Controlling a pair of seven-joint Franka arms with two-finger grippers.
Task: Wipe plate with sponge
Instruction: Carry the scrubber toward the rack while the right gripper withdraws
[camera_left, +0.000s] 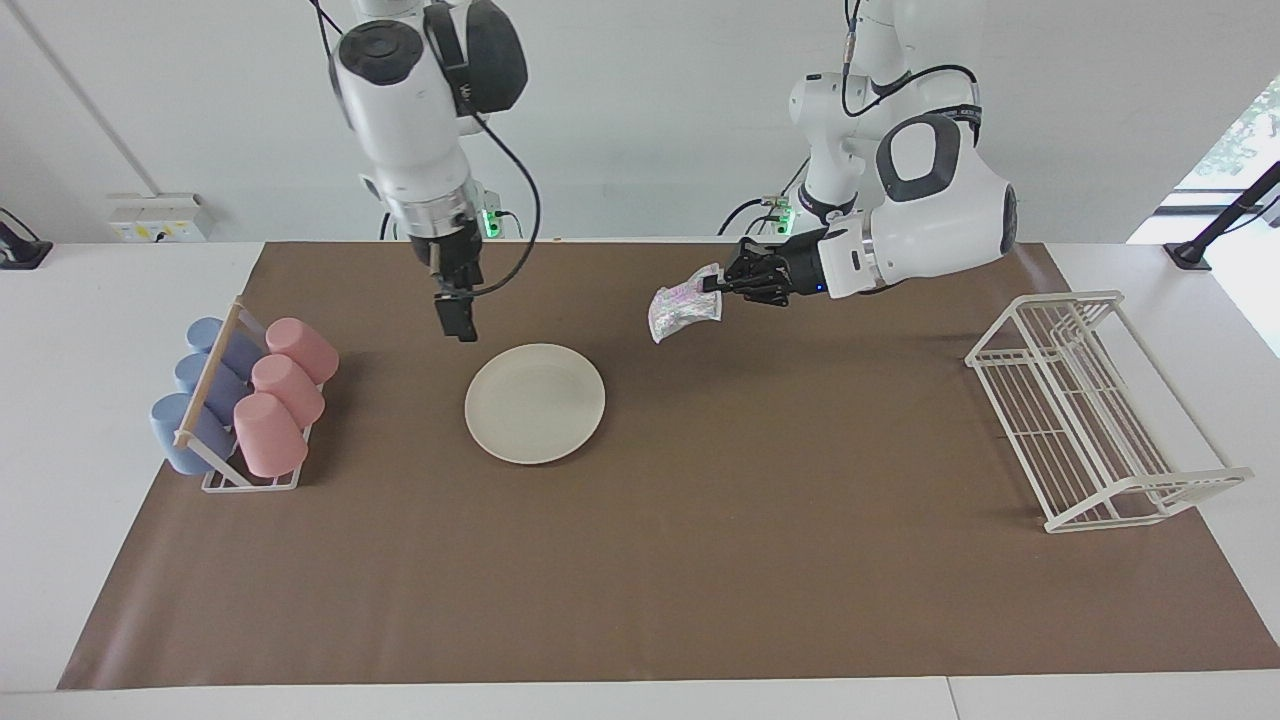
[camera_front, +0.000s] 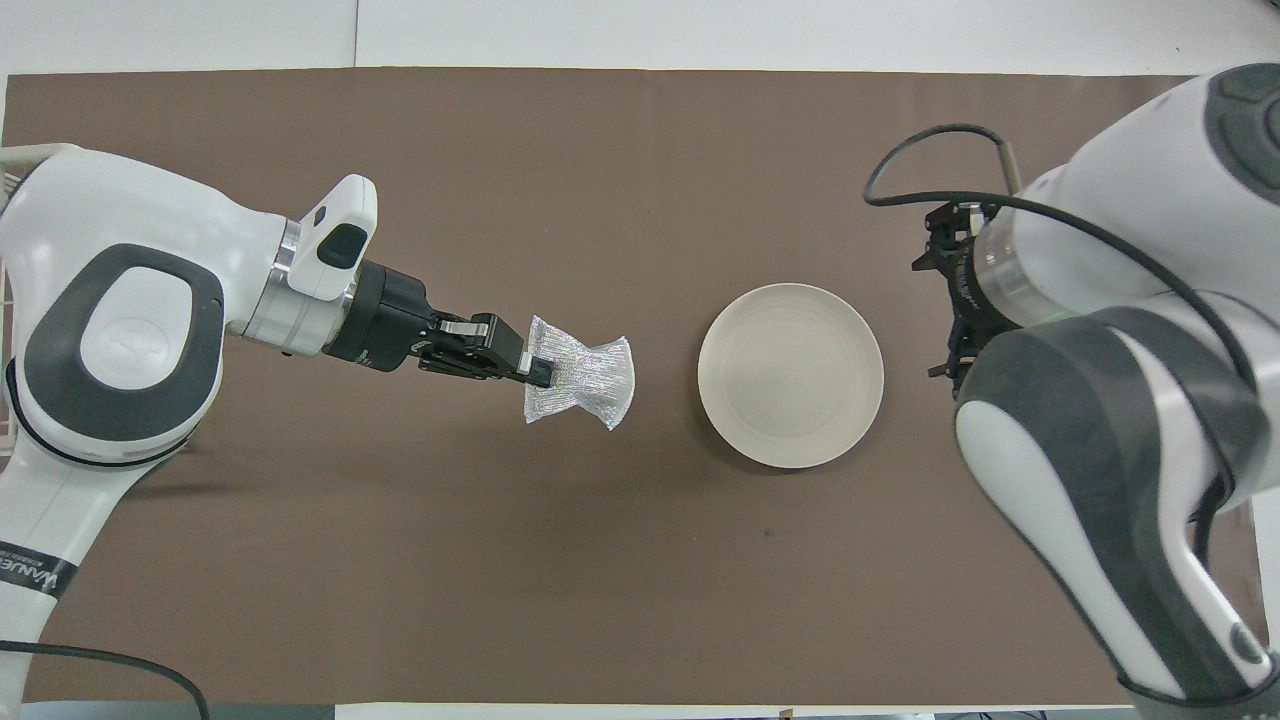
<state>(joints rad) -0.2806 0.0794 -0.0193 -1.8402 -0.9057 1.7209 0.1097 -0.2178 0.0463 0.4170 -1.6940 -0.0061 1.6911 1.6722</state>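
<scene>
From across the table, the left gripper (camera_left: 712, 284) reaches out sideways, up in the air over the brown mat (camera_left: 700, 560), its black fingers pinched tight on one edge of the sponge (camera_left: 683, 309). That sponge is a crumpled, glittery silver pad with a pink-purple shimmer, sagging down from the fingertips. The right gripper (camera_left: 460, 322) hangs straight down, clear of everything, its jaws spread and empty. Just below its tips and a touch toward the left arm's end lies the plate (camera_left: 535, 403), round, smooth, cream-white, flat on the mat. Out at the right arm's end, pink and blue cups (camera_left: 250, 395) lie on their sides in a small rack; at the left arm's end stands a white wire dish rack (camera_left: 1090, 410).

Now from above: the left gripper (camera_front: 540, 370) stretches level from its bulky white arm, and the sponge (camera_front: 585, 382) fans out past its fingertips like a bow, mesh-textured and sparkling. The plate (camera_front: 790, 389) sits apart from that sponge, faint rings on its face. The right gripper (camera_front: 955, 310) is mostly hidden under its own wrist, beside the plate's rim.
</scene>
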